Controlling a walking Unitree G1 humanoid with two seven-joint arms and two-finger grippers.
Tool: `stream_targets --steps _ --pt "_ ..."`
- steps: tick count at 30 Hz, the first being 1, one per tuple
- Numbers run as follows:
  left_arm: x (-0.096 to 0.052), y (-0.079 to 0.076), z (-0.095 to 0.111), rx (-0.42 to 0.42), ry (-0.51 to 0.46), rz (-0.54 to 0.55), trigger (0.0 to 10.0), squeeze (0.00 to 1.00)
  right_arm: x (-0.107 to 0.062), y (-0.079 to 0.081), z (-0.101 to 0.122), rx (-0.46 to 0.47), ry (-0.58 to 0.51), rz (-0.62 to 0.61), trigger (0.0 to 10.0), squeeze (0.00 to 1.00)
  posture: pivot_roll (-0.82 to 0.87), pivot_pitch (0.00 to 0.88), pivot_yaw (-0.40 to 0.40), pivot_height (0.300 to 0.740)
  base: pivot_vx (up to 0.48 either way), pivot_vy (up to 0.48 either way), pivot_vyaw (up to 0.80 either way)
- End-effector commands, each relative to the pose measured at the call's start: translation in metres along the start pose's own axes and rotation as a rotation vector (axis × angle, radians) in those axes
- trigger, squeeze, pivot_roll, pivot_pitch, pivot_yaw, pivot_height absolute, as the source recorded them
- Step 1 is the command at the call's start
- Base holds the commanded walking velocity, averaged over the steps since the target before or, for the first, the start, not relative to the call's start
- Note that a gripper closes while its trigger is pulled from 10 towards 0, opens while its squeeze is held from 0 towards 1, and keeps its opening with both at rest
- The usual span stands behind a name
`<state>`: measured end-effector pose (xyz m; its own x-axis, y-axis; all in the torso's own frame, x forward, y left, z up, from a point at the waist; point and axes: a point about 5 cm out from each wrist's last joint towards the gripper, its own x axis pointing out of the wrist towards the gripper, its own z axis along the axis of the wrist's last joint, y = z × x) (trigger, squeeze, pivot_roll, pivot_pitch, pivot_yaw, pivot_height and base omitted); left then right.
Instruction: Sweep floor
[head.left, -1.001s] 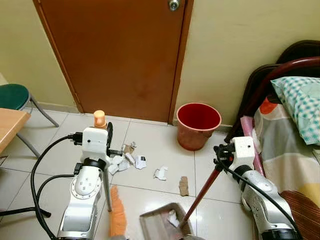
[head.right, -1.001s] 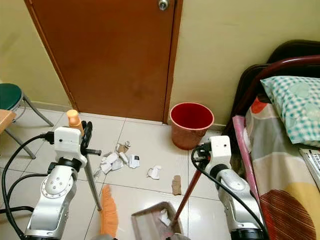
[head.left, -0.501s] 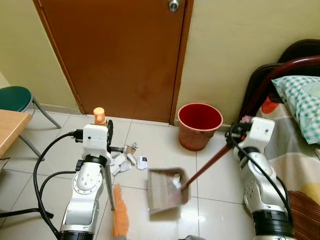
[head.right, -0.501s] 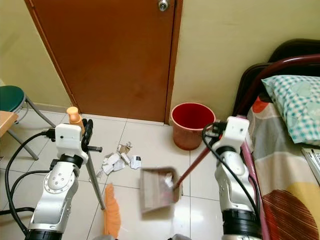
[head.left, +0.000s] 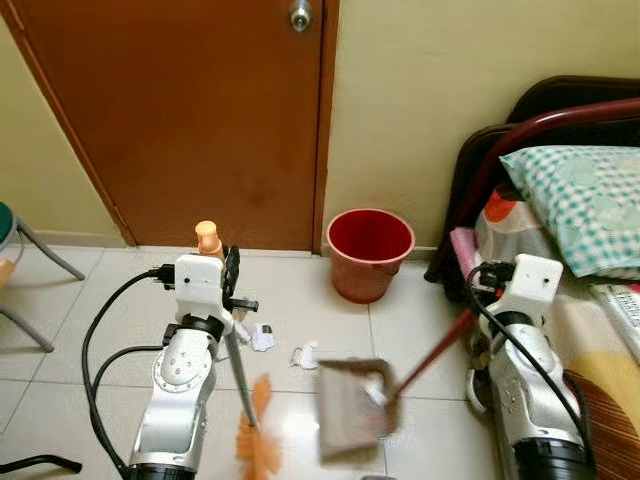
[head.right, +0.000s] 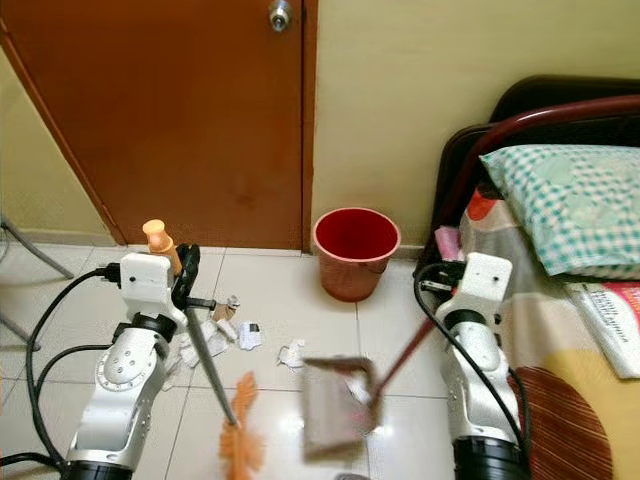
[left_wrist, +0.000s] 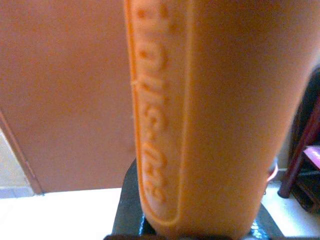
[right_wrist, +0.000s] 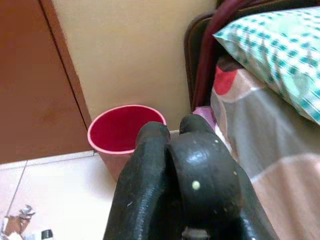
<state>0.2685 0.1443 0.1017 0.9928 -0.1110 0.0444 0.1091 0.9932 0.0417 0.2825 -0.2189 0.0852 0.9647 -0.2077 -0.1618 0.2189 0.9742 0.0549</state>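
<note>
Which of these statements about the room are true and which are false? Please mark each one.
1. The round red plastic bin stands against the wall beside the brown wooden door. True.
2. The left gripper holds the orange-handled broom. True.
3. The grey dustpan on the red stick lies flat under the bed. False: the right gripper holds it lifted above the tiles, in front of the bin.
4. All the torn white paper scraps are already in the bin. False: several lie on the floor near the broom.
5. A green checked pillow lies on the bed. True.
</note>
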Motion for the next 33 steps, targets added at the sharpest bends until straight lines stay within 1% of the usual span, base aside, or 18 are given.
stream_targets --steps 1,8,13,18,25,27,30,33 --pt "-0.001 0.003 0.004 0.007 -0.017 0.008 10.0 0.00 0.002 0.004 0.012 0.023 -0.064 0.015 10.0 0.00 -0.02 0.008 -0.026 0.740 0.240 0.000 0.00" --pt "-0.001 0.003 0.004 0.009 -0.018 -0.001 10.0 0.00 0.001 0.008 0.006 0.024 -0.041 0.020 10.0 0.00 -0.02 0.006 -0.032 0.740 0.262 0.000 0.00" --pt "-0.002 0.004 0.004 0.013 -0.019 0.000 10.0 0.00 0.000 0.011 0.003 0.032 -0.032 0.027 10.0 0.00 -0.01 0.005 -0.033 0.740 0.313 0.000 -0.80" --pt "-0.002 0.007 0.004 0.009 -0.014 -0.002 10.0 0.00 -0.001 0.017 -0.003 0.025 -0.017 0.039 10.0 0.00 -0.01 0.004 -0.043 0.740 0.321 0.000 0.00" --pt "-0.002 0.009 0.006 0.013 -0.017 -0.003 10.0 0.00 0.002 0.022 -0.001 0.006 -0.026 0.055 10.0 0.00 -0.01 0.008 -0.029 0.740 0.334 0.000 0.00" --pt "-0.002 0.008 0.006 0.014 -0.018 -0.004 10.0 0.00 0.004 0.022 -0.001 0.023 -0.022 0.043 10.0 0.00 -0.01 0.014 -0.033 0.740 0.339 0.000 0.00" --pt "-0.002 0.008 0.005 0.009 -0.013 -0.001 10.0 0.00 0.004 0.023 -0.001 0.025 -0.020 0.042 10.0 0.00 0.00 0.014 -0.038 0.740 0.345 0.000 0.00" --pt "-0.004 0.005 0.003 0.000 -0.004 -0.010 10.0 0.00 0.007 0.026 -0.002 0.032 -0.014 0.042 10.0 0.00 0.00 0.017 -0.041 0.740 0.341 0.000 0.00"
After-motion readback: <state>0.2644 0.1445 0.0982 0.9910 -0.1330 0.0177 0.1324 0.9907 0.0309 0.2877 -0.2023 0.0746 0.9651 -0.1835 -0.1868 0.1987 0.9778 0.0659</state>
